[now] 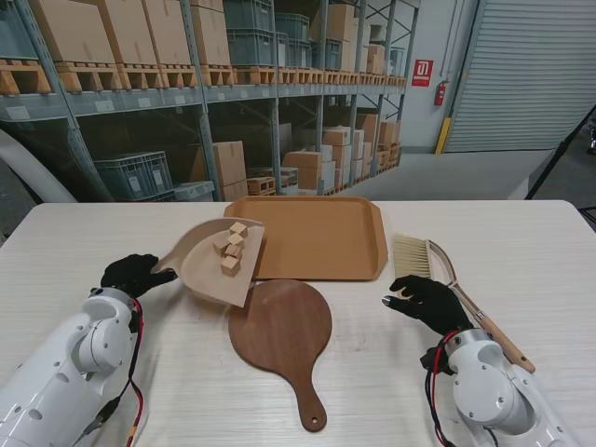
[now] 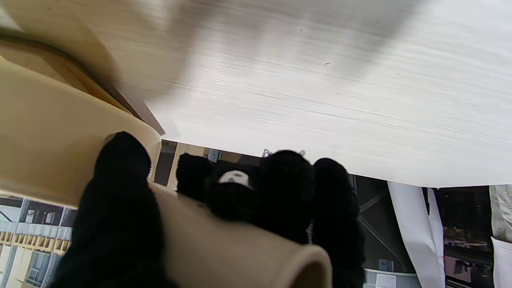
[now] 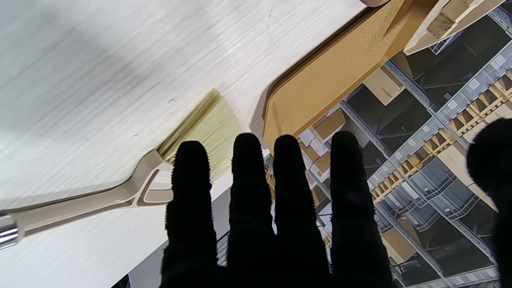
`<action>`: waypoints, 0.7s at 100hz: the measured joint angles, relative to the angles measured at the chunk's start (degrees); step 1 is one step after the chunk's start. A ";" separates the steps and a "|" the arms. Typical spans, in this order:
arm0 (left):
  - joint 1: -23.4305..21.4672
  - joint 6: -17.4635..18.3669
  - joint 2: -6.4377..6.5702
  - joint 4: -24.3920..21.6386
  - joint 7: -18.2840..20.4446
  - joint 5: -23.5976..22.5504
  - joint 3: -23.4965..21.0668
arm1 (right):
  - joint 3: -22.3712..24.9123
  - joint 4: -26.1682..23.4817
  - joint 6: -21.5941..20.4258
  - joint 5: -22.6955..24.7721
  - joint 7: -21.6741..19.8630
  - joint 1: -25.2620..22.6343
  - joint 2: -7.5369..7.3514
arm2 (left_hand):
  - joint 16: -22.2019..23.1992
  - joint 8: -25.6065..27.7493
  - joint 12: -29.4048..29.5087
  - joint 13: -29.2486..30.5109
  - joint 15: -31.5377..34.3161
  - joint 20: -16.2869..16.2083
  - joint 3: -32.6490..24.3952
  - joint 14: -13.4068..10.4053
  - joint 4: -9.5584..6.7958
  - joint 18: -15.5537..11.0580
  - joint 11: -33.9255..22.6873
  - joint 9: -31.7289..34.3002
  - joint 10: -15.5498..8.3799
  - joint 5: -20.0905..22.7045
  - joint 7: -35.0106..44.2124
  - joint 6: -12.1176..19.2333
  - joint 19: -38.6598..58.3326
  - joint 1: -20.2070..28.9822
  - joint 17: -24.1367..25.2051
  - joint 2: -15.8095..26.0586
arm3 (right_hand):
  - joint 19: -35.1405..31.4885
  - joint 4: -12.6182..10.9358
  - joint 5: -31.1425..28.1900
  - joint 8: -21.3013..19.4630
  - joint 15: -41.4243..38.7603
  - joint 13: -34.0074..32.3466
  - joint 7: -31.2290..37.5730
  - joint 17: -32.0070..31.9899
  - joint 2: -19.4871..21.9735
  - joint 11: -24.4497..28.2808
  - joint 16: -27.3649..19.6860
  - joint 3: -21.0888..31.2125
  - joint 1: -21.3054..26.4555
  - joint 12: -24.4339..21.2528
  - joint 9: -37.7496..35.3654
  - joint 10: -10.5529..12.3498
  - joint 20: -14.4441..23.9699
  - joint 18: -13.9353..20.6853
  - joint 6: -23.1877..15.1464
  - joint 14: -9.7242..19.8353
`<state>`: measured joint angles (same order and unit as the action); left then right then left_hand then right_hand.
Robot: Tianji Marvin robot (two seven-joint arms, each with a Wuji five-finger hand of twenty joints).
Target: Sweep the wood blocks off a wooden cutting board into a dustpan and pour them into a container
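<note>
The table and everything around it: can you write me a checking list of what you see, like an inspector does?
Surface: pale wood-grain table.
Job's things: dustpan lifted and tilted over the tan tray; wood blocks still in the dustpan; cutting board bare; brush lying flat on the right.
Clutter: nothing seen.
Hands: left hand gripping the dustpan handle; right hand open, fingers spread, beside the brush.
Cables: red and black wires along both forearms.
Surroundings: warehouse shelving with cardboard boxes.
</note>
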<state>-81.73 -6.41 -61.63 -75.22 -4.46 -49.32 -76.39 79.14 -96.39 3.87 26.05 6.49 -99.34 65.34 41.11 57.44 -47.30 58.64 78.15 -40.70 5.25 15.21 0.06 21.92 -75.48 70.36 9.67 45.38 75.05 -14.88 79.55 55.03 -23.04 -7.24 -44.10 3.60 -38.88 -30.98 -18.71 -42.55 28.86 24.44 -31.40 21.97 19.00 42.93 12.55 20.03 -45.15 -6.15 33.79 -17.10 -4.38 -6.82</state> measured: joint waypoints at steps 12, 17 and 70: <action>3.67 -0.15 0.09 3.29 0.95 0.20 2.27 | -0.46 0.20 0.05 -0.19 -0.30 0.29 -0.02 | -0.01 0.00 0.00 0.00 0.00 0.00 0.00 0.00 0.00 -0.08 0.00 0.00 0.00 0.00 0.00 0.00 0.00 0.00 0.00 0.00 | 0.00 0.00 -0.01 0.00 0.00 0.00 0.01 0.01 0.00 0.09 0.00 0.00 0.02 0.01 0.00 0.00 0.00 -0.02 0.00 -0.01; 5.23 -0.19 0.18 4.65 1.25 0.41 3.39 | -0.62 0.29 0.05 -0.22 -0.43 0.43 -0.02 | -0.01 0.00 0.00 0.00 0.00 0.00 0.00 0.00 0.00 -0.20 0.00 0.00 0.00 0.00 0.00 0.00 0.00 0.00 0.00 0.00 | 0.00 0.00 -0.02 0.00 0.00 0.00 0.02 0.01 0.00 0.09 0.00 0.00 0.02 0.01 0.00 0.00 0.00 -0.03 0.00 -0.01; 19.79 1.80 0.59 17.77 3.63 2.08 14.52 | -1.30 0.89 -0.36 -0.61 -2.19 1.69 -0.32 | -0.05 0.00 0.07 0.00 -0.01 0.00 0.03 0.00 0.00 -0.41 0.00 0.00 0.00 0.00 0.00 0.00 0.00 0.00 0.00 0.00 | -0.01 -0.01 -0.17 -0.09 0.00 0.00 0.07 0.03 0.01 0.13 0.01 -0.05 0.55 0.01 0.00 0.00 0.00 -0.08 0.00 -0.02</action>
<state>-61.95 -4.61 -61.05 -57.45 -0.84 -47.24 -61.88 77.84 -95.50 3.50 25.44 4.31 -97.65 65.02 41.06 57.45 -47.23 58.64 78.14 -40.71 5.28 15.21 0.06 21.51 -75.48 70.36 9.67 45.38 75.05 -14.88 79.55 55.02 -23.04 -7.24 -44.10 3.60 -39.05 -31.07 -18.71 -42.55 28.93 24.47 -31.39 22.10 19.01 42.89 13.11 20.04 -45.15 -6.15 33.79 -17.18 -4.38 -6.84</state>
